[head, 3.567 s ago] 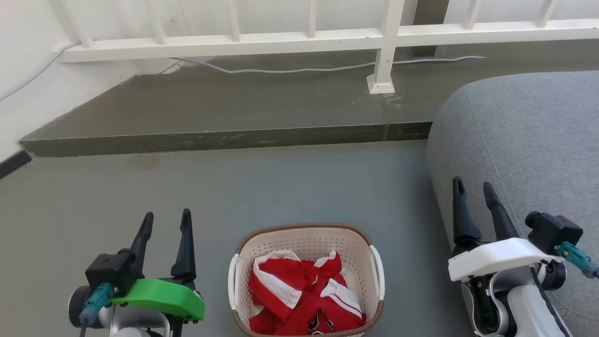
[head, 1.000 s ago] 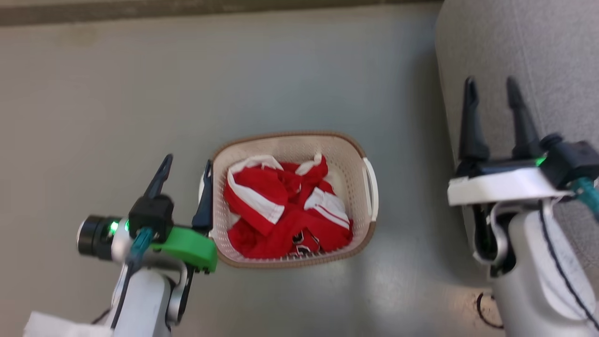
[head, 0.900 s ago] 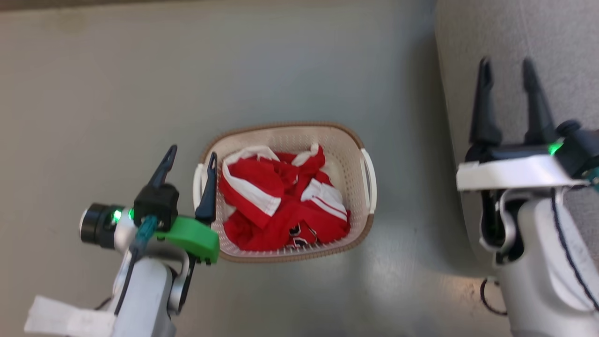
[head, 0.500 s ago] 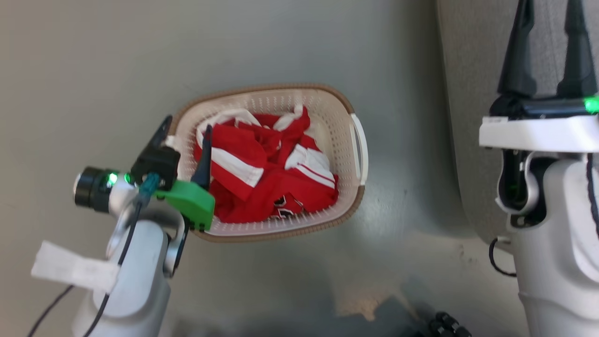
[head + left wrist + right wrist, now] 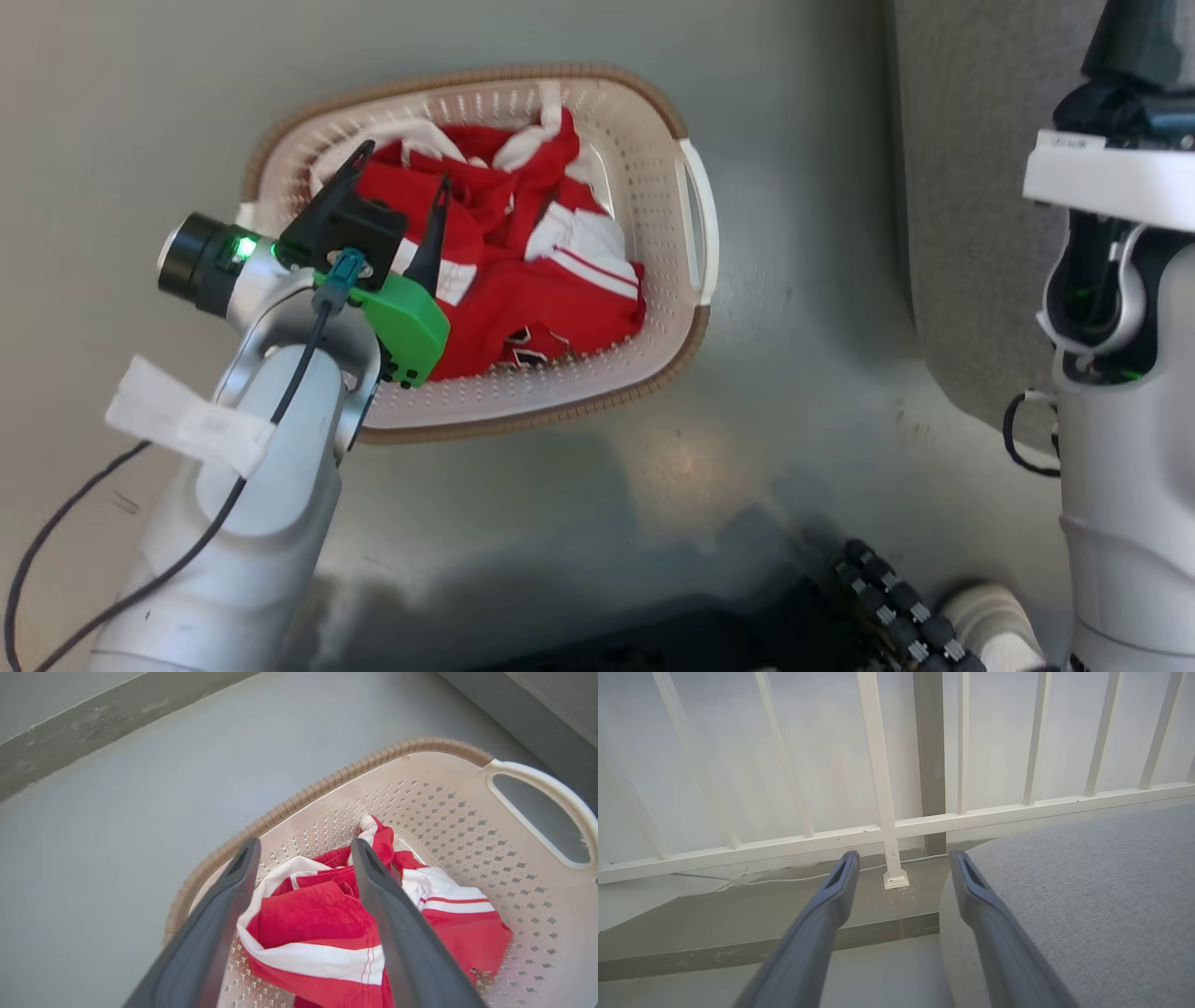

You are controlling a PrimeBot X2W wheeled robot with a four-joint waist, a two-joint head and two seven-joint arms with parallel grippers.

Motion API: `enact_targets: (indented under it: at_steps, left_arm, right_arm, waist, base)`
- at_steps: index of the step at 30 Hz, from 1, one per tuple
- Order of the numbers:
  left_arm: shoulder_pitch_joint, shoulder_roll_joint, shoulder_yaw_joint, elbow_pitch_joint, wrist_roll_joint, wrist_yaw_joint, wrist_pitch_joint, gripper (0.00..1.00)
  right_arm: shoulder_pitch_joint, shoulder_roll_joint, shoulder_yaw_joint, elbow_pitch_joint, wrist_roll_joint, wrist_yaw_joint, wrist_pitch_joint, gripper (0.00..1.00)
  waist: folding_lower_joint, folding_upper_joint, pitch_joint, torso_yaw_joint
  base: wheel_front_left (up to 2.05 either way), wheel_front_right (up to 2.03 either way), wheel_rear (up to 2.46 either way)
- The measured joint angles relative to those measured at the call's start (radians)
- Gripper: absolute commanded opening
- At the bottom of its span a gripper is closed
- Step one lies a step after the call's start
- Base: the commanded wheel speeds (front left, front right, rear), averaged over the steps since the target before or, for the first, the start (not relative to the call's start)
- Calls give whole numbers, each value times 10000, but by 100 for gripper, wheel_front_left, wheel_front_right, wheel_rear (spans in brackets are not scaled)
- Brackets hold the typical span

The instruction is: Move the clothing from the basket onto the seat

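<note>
The red clothing (image 5: 523, 271) with white stripes and a dark emblem lies bunched in the cream basket (image 5: 672, 121) on the grey floor. My left gripper (image 5: 403, 173) hangs open over the basket's left half, fingertips just above the clothing (image 5: 308, 914), nothing between them. In the left wrist view the left gripper (image 5: 303, 847) points at the basket (image 5: 467, 826) and its far wall. The grey seat (image 5: 971, 187) rises at the right. My right gripper (image 5: 901, 858) is open and empty, held at the left edge of the seat (image 5: 1087, 896).
A white railing (image 5: 887, 830) with a post stands on a raised concrete step (image 5: 738, 914) beyond the seat, with a cable along the wall. My own base with black rollers (image 5: 896, 597) shows at the bottom of the head view.
The head camera has tilted down, so the whole picture slid upward. My left gripper moved from the basket's left rim to above the clothing inside. Both grippers stayed open.
</note>
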Motion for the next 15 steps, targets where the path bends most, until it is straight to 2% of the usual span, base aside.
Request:
enact_targets:
  at_steps: [8,15]
  left_arm:
    - [-469,90,-533,1066,311,-334,203,100]
    - [-715,73,-1181,1760,594,-564,437,100]
  right_arm:
    - [-457,-6,-13,0,127,0,0,100]
    - [-603,-10,15,33,209,-2,0,100]
  waist:
    - [0,0,1019,-190]
    - [0,0,1333,-330]
  base:
    - [0,0,0]
    - [0,0,0]
